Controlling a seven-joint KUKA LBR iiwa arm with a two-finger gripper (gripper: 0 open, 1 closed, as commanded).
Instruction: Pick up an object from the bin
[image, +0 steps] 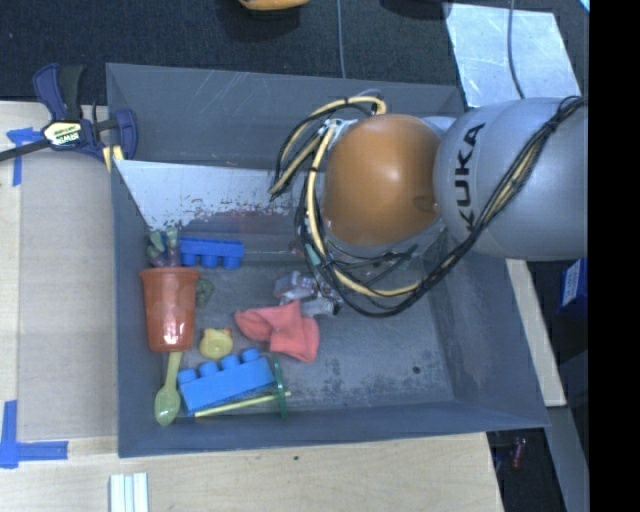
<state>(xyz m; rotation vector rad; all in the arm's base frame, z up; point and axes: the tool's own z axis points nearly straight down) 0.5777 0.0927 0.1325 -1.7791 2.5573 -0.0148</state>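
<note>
My gripper (303, 292) shows below the orange wrist cover, near the middle of the bin, with its tips just above a crumpled red cloth (281, 331). The cloth lies on the bin floor, touching or nearly touching the gripper's tips. Nothing shows between them. A large blue building block (228, 382) lies front left of the cloth, with a small yellow lump (216, 344) beside it.
An orange cup (170, 305) lies on its side along the left wall. A smaller blue block (210, 252) sits behind it. A yellow-green spoon (169, 392) and a yellow-green stick (243, 404) lie by the large block. The arm covers the bin's right back.
</note>
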